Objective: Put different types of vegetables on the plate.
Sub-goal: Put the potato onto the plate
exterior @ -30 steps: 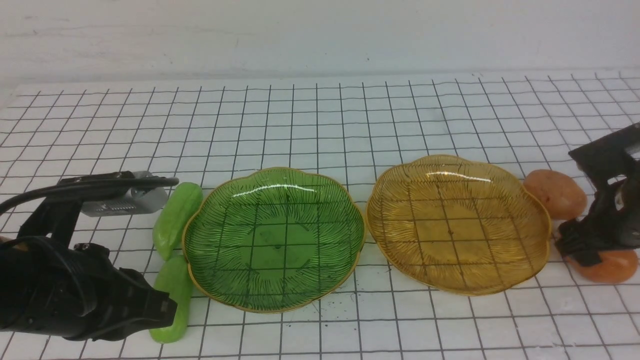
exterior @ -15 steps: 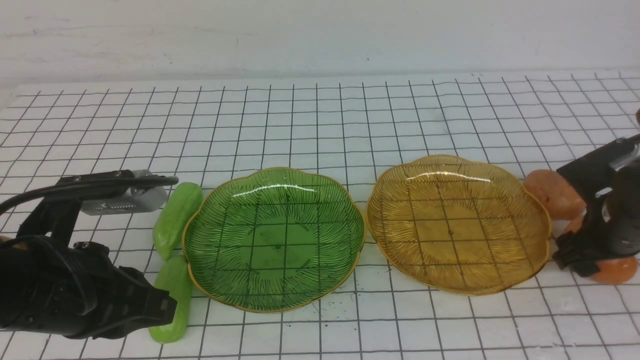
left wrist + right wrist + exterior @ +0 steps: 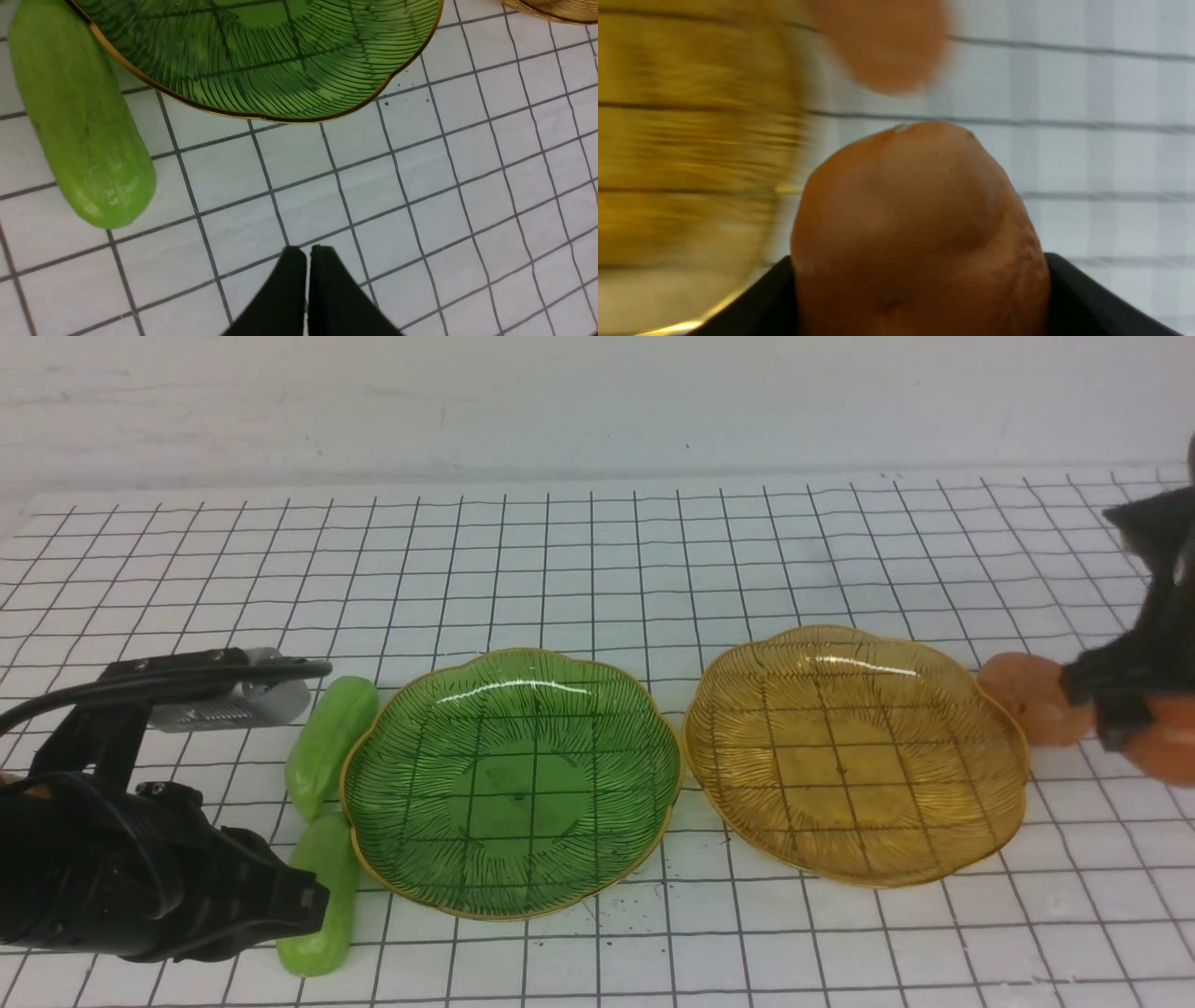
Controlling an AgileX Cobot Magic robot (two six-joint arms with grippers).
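Two light-green cucumber pieces lie left of the green plate (image 3: 512, 784), one farther back (image 3: 329, 745) and one nearer (image 3: 322, 910). My left gripper (image 3: 310, 901) is raised beside the nearer piece (image 3: 79, 121); its fingers (image 3: 307, 254) are shut together and empty. At the far right my right gripper (image 3: 1144, 719) is shut on an orange-brown potato (image 3: 1167, 742), held above the table. In the right wrist view this potato (image 3: 915, 224) fills the space between the black fingers. A second potato (image 3: 1027, 695) rests by the amber plate (image 3: 854, 756).
Both glass plates hold nothing and sit side by side on a white gridded table. The amber plate's rim (image 3: 691, 140) is just beside the held potato. A pale wall runs along the table's back edge.
My right gripper has lifted the potato off the table and risen at the right edge. The left arm and both cucumber pieces have stayed put.
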